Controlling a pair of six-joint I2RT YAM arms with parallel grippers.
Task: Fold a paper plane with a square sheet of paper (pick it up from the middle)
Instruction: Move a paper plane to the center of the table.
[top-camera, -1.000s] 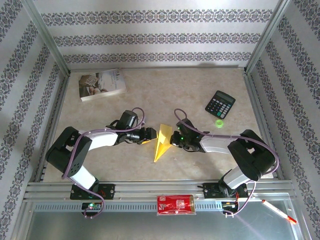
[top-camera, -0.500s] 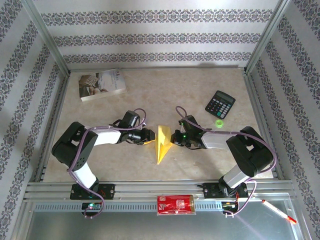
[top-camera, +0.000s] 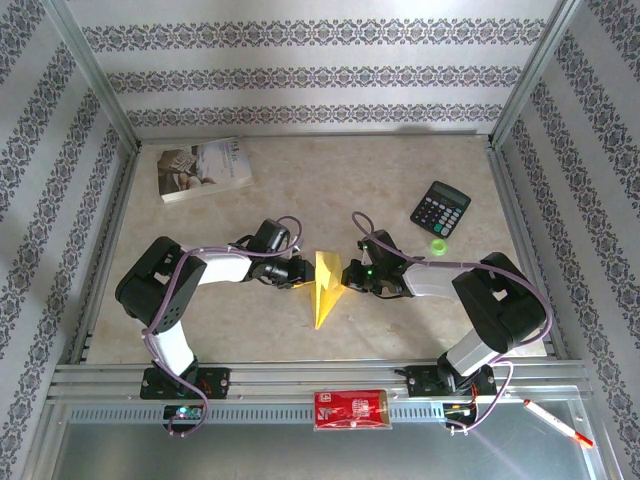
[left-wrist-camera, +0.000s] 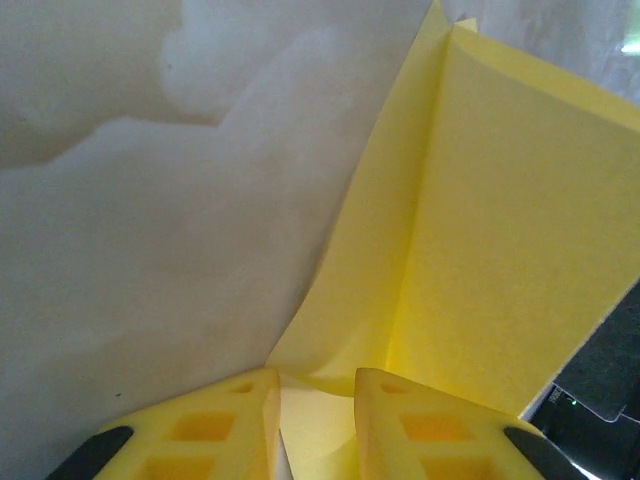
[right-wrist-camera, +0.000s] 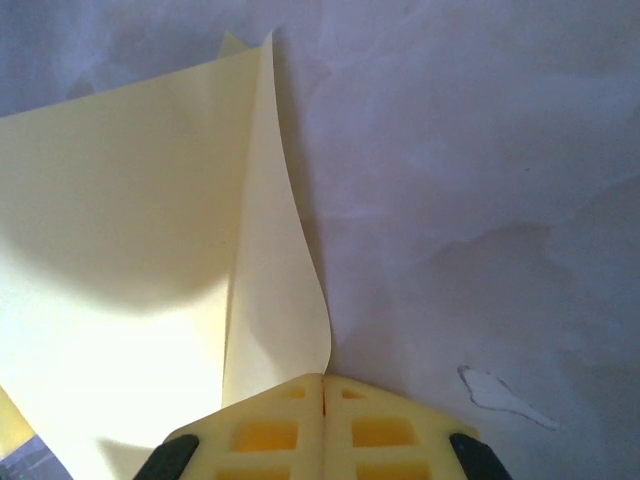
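1. Near the far left corner of the tabletop (top-camera: 400, 170) we see a white book (top-camera: 203, 168). It has pictures and print on its cover, but the words are too small for us to read.
2. The left gripper (top-camera: 300, 275) is down low, right at the left side of the yellow paper. Its two yellow fingers (left-wrist-camera: 225, 420) stand a little apart. A bit of the paper sits in the gap between them, and they are not squeezed onto it.
3. The paper plane (top-camera: 325, 285) lies in the middle of the tabletop, between the two claws. Its sharp tip points to the near edge. One flap stands up along the fold.
4. A red packet (top-camera: 350, 409) lies on the metal rail (top-camera: 270, 385) past the near edge. It has white marks on it, and we cannot read them.
5. The right gripper (top-camera: 348, 280) is at the right side of the plane. Its fingers are pressed tight together, and they pinch the curled flap of the plane.
6. A black calculator (top-camera: 441, 208) lies near the right edge, with rows of keys. A small green thing (top-camera: 438, 247) sits just in front of it.
7. A white and red pen (top-camera: 557, 422) lies past the near right corner.
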